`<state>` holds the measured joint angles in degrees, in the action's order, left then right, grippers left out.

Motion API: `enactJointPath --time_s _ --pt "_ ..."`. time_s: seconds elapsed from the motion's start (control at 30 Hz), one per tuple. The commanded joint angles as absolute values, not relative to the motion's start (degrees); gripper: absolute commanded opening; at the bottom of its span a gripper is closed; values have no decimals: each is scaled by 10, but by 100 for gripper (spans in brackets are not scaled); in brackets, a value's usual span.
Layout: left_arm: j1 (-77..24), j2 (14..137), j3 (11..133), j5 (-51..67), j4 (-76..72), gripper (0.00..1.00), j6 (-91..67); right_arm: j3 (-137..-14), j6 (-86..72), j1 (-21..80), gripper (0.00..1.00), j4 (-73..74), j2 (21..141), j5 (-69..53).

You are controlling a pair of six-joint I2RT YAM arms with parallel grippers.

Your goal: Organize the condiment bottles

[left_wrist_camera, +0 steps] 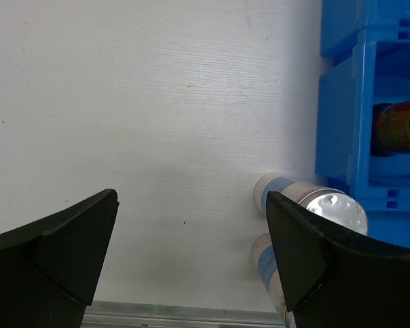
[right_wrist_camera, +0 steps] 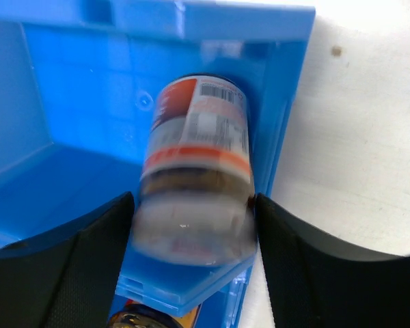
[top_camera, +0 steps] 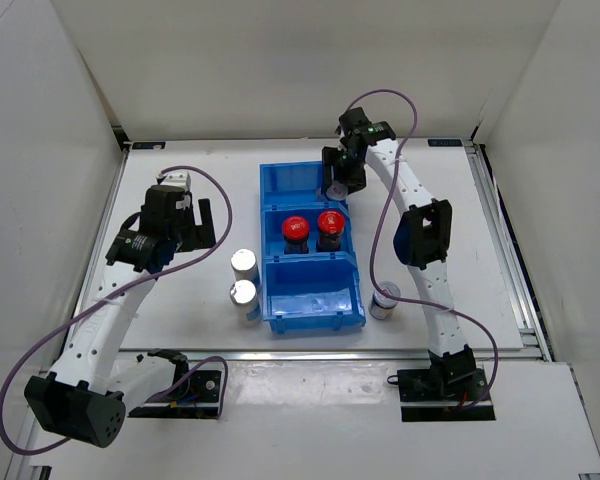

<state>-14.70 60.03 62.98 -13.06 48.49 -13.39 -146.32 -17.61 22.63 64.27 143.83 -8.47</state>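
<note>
- A grey-lid bottle [top_camera: 385, 300] stands upright on the tabletop [top_camera: 480, 260], just right of the bin's [top_camera: 310, 295] near compartment. The right arm's base is the closer one to it.
- Two silver-top bottles [top_camera: 244, 293] stand upright, one behind the other, just left of the bin's near compartment, which shows nothing inside.
- The left end effector [left_wrist_camera: 191, 205] hovers left of the bin's middle compartment with its fingers spread wide and nothing between them. The silver-top bottles lie on its nearer, bin-ward side, so this arm is better placed for them. Its elbow is bent and the wrist tips down.
- Two red-cap bottles [top_camera: 295, 228] stand side by side in the bin's middle compartment.
- The right end effector [top_camera: 335, 185] pinches the held bottle [right_wrist_camera: 195, 157] by its sides over the right end of the bin's far compartment, close to the right wall.
- The held bottle's long axis points down into that compartment, lid uppermost. Blur hides any tilt, and whether its base touches the floor.
- The next move looks like a short lowering and release. The right arm is stretched far along the bin's right side, its wrist folded back towards it.
</note>
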Motion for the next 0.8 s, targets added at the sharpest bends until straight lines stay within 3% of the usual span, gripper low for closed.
enactJointPath --time_s 0.0,0.23,0.4,0.5,0.63,0.73,0.77 --pt "-144 597 643 -124 488 100 -134 -1499 -183 229 76 595 1425 -76" --pt "-144 592 638 -124 488 100 -134 -1508 -178 229 96 543 1419 -81" --pt "-144 581 632 -124 488 100 -140 -1500 -191 229 98 523 1379 -31" --pt "-144 581 627 -124 488 100 -146 -1471 -191 229 99 518 1326 60" --pt "-144 576 621 -124 488 100 -160 -1372 -232 223 99 600 1219 205" --pt "-144 563 621 -129 498 100 -166 -1273 -294 218 99 665 1124 243" --pt "-144 563 621 -123 498 100 -166 -1224 -302 218 99 665 1095 202"
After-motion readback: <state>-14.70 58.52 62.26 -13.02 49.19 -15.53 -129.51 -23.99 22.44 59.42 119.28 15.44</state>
